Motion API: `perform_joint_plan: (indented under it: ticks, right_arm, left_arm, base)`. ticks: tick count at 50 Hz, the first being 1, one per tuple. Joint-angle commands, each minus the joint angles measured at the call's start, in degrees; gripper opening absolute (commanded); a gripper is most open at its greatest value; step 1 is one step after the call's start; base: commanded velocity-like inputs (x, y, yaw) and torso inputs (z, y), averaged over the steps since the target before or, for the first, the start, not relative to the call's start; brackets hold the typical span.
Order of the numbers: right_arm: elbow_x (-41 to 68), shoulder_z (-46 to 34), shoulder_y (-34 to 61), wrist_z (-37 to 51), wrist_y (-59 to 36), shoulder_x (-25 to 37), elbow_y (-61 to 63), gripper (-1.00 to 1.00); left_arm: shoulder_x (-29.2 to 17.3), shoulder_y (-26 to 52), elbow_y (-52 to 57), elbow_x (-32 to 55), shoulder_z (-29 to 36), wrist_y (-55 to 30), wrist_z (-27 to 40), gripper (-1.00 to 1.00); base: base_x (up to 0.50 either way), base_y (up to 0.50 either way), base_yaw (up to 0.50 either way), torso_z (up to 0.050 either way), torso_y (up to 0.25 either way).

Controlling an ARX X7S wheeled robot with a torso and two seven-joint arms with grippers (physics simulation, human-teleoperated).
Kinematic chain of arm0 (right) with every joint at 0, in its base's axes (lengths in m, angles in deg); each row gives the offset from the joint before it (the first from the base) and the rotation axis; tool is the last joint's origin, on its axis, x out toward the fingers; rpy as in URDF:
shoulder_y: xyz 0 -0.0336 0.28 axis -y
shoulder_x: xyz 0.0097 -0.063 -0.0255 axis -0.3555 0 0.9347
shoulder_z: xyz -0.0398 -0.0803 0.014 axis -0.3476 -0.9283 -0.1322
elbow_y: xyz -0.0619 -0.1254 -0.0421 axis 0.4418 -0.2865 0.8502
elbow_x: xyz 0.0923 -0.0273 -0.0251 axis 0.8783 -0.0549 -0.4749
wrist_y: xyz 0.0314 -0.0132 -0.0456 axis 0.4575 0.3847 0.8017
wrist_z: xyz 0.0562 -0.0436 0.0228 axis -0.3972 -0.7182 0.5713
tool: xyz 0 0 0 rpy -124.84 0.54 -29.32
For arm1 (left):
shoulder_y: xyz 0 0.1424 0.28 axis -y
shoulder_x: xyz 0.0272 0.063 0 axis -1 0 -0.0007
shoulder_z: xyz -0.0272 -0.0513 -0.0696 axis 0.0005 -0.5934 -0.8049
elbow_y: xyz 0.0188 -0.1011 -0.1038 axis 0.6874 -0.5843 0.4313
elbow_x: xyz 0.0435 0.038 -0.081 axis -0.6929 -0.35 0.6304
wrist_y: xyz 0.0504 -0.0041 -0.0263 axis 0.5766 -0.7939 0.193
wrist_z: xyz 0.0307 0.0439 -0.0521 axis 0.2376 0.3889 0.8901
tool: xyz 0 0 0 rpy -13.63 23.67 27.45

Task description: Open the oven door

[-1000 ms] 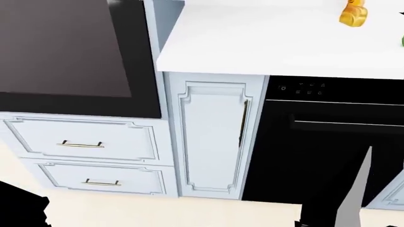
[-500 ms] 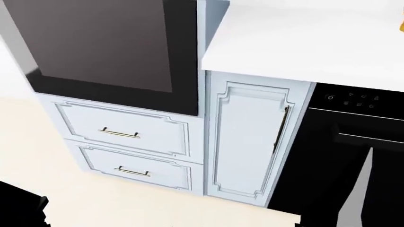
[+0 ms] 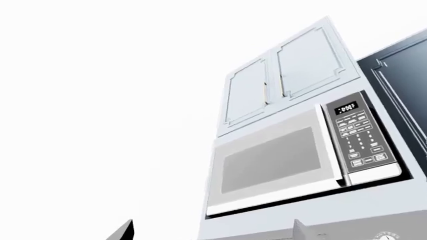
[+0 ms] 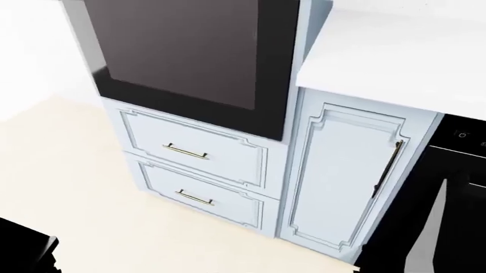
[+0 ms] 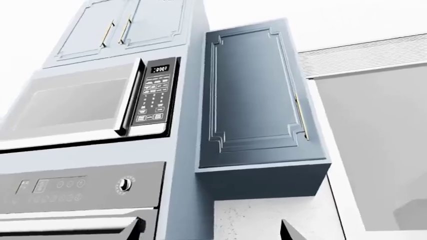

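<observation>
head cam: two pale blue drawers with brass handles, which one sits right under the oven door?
The upper pale blue drawer: its top edge meets the glossy dark glass oven door. The lower pale blue drawer sits beneath it, nearer the floor.

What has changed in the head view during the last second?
The view swung left: the oven door, the two drawers under it and the narrow cabinet door slid rightward in frame. The yellow thing on the counter left view. The oven door stayed shut; nothing was grasped.

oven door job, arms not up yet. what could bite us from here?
1. The oven door is shut and neither gripper is near it; its handle shows only in the right wrist view, so the reach starts half blind.
2. The black appliance on the right has its own bar handle and could be grabbed by mistake.
3. The two drawers sit directly under the door; a low reach may catch their handles.
</observation>
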Motion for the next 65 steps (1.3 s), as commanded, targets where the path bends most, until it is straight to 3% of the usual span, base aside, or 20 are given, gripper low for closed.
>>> perform_joint_plan:
  ticks: [1,50,65]
  right_arm:
    - [-0.1,-0.2,-0.1,0.3,0.1,0.2,0.0,1.0]
    - [0.4,-0.7,0.0,1.6,-0.7,1.3,0.2,1.0]
    - [0.7,-1.5,-0.4,1.3,-0.6,2.0,0.5,1.0]
  left_arm:
    - [-0.3,0.0,0.0,-0.2,0.1,0.0,0.4,1.0]
    - [-1.3,-0.2,-0.2,-0.6,0.7,0.0,1.9,1.0]
    - [-1.7,-0.2,-0.2,-0.7,0.9,0.0,2.3,1.0]
  base:
    - [0.0,0.0,0.5,0.0,0.0]
    - [0.0,0.0,0.5,0.0,0.0]
    - [0.0,0.0,0.02,0.0,0.0]
